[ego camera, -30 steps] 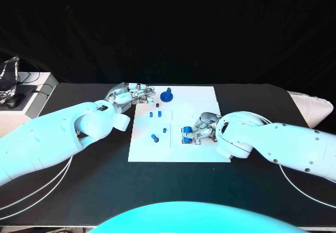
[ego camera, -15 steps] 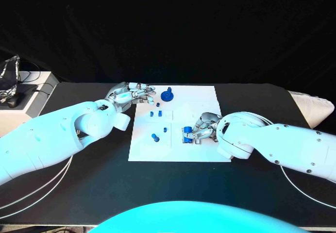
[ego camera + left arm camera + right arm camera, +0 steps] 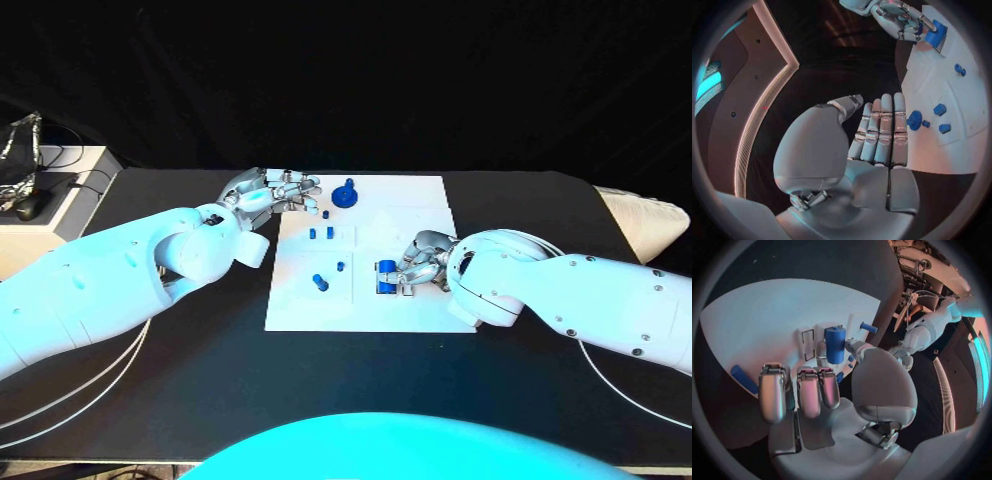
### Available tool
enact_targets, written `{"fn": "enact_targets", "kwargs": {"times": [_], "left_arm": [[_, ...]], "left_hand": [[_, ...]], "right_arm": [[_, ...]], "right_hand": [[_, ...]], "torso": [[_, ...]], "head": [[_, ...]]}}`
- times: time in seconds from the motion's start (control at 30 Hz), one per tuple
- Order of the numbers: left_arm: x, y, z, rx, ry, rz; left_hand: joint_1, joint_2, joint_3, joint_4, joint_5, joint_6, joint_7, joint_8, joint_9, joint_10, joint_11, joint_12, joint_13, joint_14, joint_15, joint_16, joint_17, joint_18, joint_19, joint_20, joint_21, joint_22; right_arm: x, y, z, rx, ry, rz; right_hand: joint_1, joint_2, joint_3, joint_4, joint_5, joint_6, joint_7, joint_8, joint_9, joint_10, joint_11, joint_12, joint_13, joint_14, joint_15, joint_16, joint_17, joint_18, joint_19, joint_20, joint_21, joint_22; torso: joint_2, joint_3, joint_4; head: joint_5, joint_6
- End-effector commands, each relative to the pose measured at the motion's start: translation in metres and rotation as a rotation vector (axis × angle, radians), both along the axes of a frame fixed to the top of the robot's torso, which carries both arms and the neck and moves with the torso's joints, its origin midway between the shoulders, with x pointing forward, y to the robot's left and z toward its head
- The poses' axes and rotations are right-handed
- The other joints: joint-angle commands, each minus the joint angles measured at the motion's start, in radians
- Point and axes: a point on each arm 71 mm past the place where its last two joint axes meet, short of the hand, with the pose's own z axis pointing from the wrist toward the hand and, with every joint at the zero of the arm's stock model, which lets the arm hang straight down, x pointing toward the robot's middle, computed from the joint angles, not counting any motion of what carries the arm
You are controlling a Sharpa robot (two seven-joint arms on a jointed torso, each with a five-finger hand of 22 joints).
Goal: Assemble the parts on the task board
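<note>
The white task board (image 3: 426,215) lies mid-table with several small blue parts on it. A round blue knob (image 3: 343,195) stands near its far edge, also seen as the knob (image 3: 914,120) just off my left hand's fingertips. My left hand (image 3: 274,192) hovers at the board's far left corner; its fingers (image 3: 879,130) are straight, side by side and hold nothing. My right hand (image 3: 418,262) sits at the board's middle right and pinches a blue cylinder (image 3: 834,344) between thumb and a finger; the cylinder (image 3: 385,279) lies on its side on the board.
Two small blue pegs (image 3: 320,235), a single peg (image 3: 339,267) and a larger piece (image 3: 317,285) lie on the board's left half. A white box with cables (image 3: 36,175) stands at the table's left edge, and a pale object (image 3: 642,222) at its right edge.
</note>
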Motion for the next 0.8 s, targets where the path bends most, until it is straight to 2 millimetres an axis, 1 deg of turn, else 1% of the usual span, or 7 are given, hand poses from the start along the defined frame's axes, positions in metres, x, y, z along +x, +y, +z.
{"fn": "enact_targets", "kwargs": {"times": [0.03,0.1,0.17,0.2,0.27,0.67,0.8], "left_arm": [[0.0,-0.002,0.001,-0.013,-0.003,-0.015],[0.0,-0.002,0.001,-0.013,-0.003,-0.015],[0.0,-0.002,0.001,-0.013,-0.003,-0.015],[0.0,-0.002,0.001,-0.013,-0.003,-0.015],[0.0,-0.002,0.001,-0.013,-0.003,-0.015],[0.0,-0.002,0.001,-0.013,-0.003,-0.015],[0.0,-0.002,0.001,-0.013,-0.003,-0.015]], "left_hand": [[0.003,0.0,-0.002,-0.001,0.003,-0.001,0.002,-0.006,-0.001,-0.005,0.004,-0.006,0.0,0.006,0.001,-0.007,0.001,0.001,0.004,-0.001,-0.006,0.0],[0.003,0.0,-0.002,-0.001,0.003,-0.001,0.002,-0.006,-0.001,-0.005,0.004,-0.006,0.0,0.006,0.001,-0.007,0.001,0.001,0.004,-0.001,-0.006,0.0],[0.002,0.0,-0.002,0.0,0.003,-0.002,0.002,-0.006,-0.001,-0.005,0.004,-0.006,0.0,0.007,0.002,-0.008,0.002,0.001,0.004,0.0,-0.006,0.0],[0.002,0.0,-0.002,0.0,0.003,-0.002,0.002,-0.006,-0.001,-0.005,0.004,-0.006,0.0,0.007,0.002,-0.008,0.002,0.001,0.004,0.0,-0.006,0.0],[0.002,0.0,-0.002,0.0,0.003,-0.002,0.002,-0.006,-0.001,-0.005,0.004,-0.006,0.0,0.007,0.002,-0.008,0.002,0.001,0.004,0.0,-0.006,0.0],[0.002,0.0,-0.002,0.0,0.003,-0.002,0.002,-0.006,-0.001,-0.005,0.004,-0.006,0.0,0.007,0.002,-0.008,0.002,0.001,0.004,0.0,-0.006,0.0],[0.002,0.0,-0.002,0.0,0.003,-0.002,0.002,-0.006,-0.001,-0.005,0.004,-0.006,0.0,0.007,0.002,-0.008,0.002,0.001,0.004,0.0,-0.006,0.0]], "right_arm": [[-0.001,-0.001,-0.003,-0.017,0.008,0.011],[-0.001,-0.002,-0.002,-0.015,0.003,0.006],[0.0,-0.002,-0.002,-0.014,-0.003,0.003],[0.0,-0.002,-0.002,-0.013,-0.007,0.001],[0.0,-0.003,-0.002,-0.011,-0.013,-0.003],[0.002,-0.008,0.004,0.018,-0.086,-0.016],[0.001,-0.011,0.008,0.05,-0.138,-0.004]], "right_hand": [[-0.014,0.017,-0.073,0.005,-0.08,0.003,0.005,-0.009,-0.001,0.077,0.006,-0.01,0.231,0.091,0.008,0.002,0.193,-0.013,0.08,0.009,-0.005,0.229],[-0.009,0.036,-0.132,0.006,-0.107,0.003,0.006,-0.013,-0.001,0.074,0.005,-0.014,0.228,0.091,0.008,0.002,0.193,-0.013,0.08,0.009,-0.006,0.229],[-0.019,0.048,-0.177,0.006,-0.086,0.003,0.006,-0.016,0.001,0.073,0.006,-0.015,0.228,0.091,0.008,0.002,0.194,-0.013,0.08,0.009,-0.006,0.23],[-0.019,0.048,-0.177,0.006,-0.086,0.003,0.006,-0.016,0.001,0.073,0.006,-0.015,0.228,0.091,0.008,0.002,0.194,-0.013,0.08,0.009,-0.006,0.23],[-0.019,0.055,-0.222,0.007,-0.081,0.008,0.004,-0.015,0.003,0.074,0.005,-0.015,0.228,0.091,0.008,0.002,0.194,-0.013,0.08,0.009,-0.005,0.23],[0.006,0.082,-0.25,0.004,-0.049,0.015,0.001,-0.013,0.007,0.078,0.002,-0.01,0.232,0.092,0.005,0.004,0.199,-0.015,0.082,0.007,0.004,0.233],[0.057,0.094,-0.24,0.001,-0.034,0.02,-0.002,-0.012,0.009,0.082,-0.001,-0.003,0.237,0.094,0.003,0.005,0.205,-0.016,0.084,0.004,0.012,0.235]], "torso": [[-0.001,0.0003,0.0],[0.0,0.0003,0.0004],[0.0,0.0005,0.0008],[0.0,0.0005,0.0008],[0.0,0.0005,0.0004],[0.0,0.0004,0.0014],[0.0,0.0006,0.0011]], "head": [[0.0,-0.001],[0.0,-0.002],[0.0,-0.002],[0.0,-0.002],[0.001,-0.002],[0.003,-0.003],[0.005,-0.004]]}}
